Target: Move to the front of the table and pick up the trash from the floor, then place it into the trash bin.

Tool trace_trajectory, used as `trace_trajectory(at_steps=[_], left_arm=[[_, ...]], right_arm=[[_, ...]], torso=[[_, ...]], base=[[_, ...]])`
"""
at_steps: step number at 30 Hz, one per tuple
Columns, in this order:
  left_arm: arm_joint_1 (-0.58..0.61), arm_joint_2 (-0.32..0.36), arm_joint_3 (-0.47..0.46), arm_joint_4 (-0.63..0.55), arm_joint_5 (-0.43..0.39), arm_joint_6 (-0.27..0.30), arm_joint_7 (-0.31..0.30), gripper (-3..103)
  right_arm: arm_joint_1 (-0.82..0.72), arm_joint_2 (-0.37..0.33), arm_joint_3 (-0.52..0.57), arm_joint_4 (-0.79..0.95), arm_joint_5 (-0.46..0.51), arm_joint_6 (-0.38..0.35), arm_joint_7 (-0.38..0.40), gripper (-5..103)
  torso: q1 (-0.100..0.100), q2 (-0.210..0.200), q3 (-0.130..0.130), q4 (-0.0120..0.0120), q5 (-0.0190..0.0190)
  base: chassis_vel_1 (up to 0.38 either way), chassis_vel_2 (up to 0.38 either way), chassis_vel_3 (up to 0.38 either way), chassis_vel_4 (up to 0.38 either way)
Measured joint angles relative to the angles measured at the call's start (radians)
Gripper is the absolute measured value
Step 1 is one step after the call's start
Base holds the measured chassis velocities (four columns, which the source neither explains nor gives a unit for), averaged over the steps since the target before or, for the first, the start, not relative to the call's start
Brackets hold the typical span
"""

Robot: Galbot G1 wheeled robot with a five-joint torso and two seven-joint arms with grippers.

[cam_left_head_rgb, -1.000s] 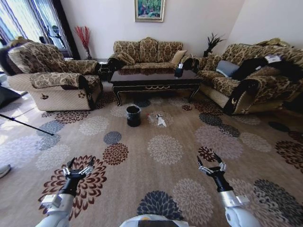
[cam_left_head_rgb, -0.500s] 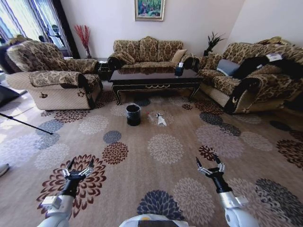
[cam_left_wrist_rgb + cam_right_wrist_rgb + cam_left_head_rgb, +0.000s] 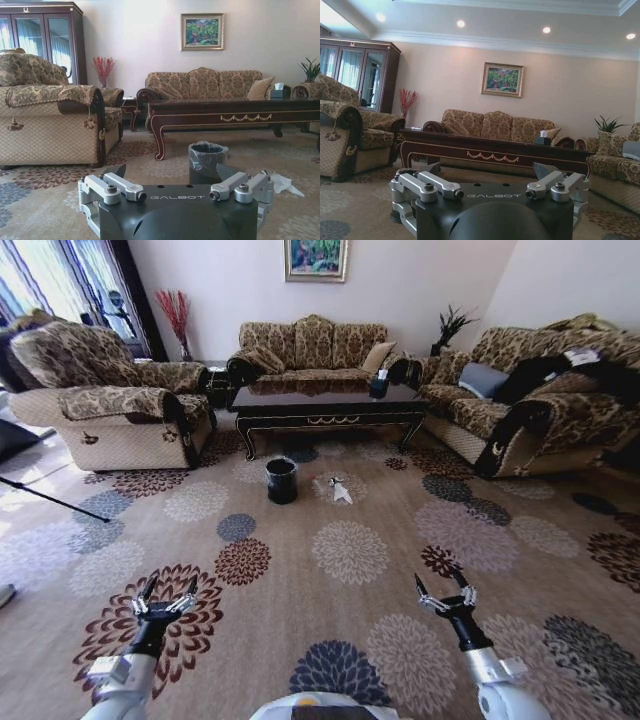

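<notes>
Head view, looking forward and down across a living room. The floor (image 3: pixel 350 590), a beige carpet with round flower medallions, fills the foreground. At lower left the left hand (image 3: pixel 166 601) hovers above the carpet with its fingers spread apart and nothing between them; at lower right the right hand (image 3: pixel 446 594) hovers likewise, fingers spread and empty. Both hands are well apart from the task's things.

Far ahead stands the table (image 3: pixel 325 405), long, low and dark, with a gold scroll on its front edge and a tissue box (image 3: pixel 378 388) near its right end. Just in front of the table, on the floor, stands the trash bin (image 3: pixel 281 480), small, round and black, upright. The trash (image 3: pixel 340 490), a small white crumpled piece, lies on the carpet to the right of the bin, near it but not touching.

Sofas surround the table: one behind it (image 3: pixel 310 350), one armchair at left (image 3: pixel 110 405), one sofa at right (image 3: pixel 530 400). A framed picture (image 3: pixel 315 260) hangs on the back wall.

Left wrist view: the bin (image 3: pixel 206 161), lined with a crinkly clear bag, stands before the table (image 3: pixel 235 117), with the white trash (image 3: pixel 285 183) on the carpet beside it.

Right wrist view: the table (image 3: pixel 490 152) and the sofa behind it.
</notes>
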Motion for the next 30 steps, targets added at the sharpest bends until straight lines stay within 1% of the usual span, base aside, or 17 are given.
trace_trajectory(at_steps=[20, 26, 30], left_arm=[[0.002, -0.009, 0.004, -0.001, 0.000, -0.004, 0.001, 100], [0.000, -0.012, 0.005, 0.002, 0.003, -0.003, 0.001, 100], [-0.004, -0.013, -0.002, -0.018, 0.004, 0.008, -0.001, 100]], right_arm=[[-0.001, 0.006, -0.002, -0.008, -0.004, 0.007, -0.002, 100], [0.008, 0.011, 0.005, -0.005, 0.000, 0.004, -0.003, 100], [0.016, 0.010, 0.009, -0.002, 0.012, 0.001, -0.002, 100]], torso=[[-0.025, -0.082, -0.057, 0.0000, 0.0000], [-0.031, -0.100, -0.068, 0.0000, -0.0001], [-0.036, -0.120, -0.083, 0.0000, 0.0000]], base=[[0.000, 0.000, 0.000, 0.000], [0.000, 0.000, 0.000, 0.000], [0.000, 0.000, 0.000, 0.000]])
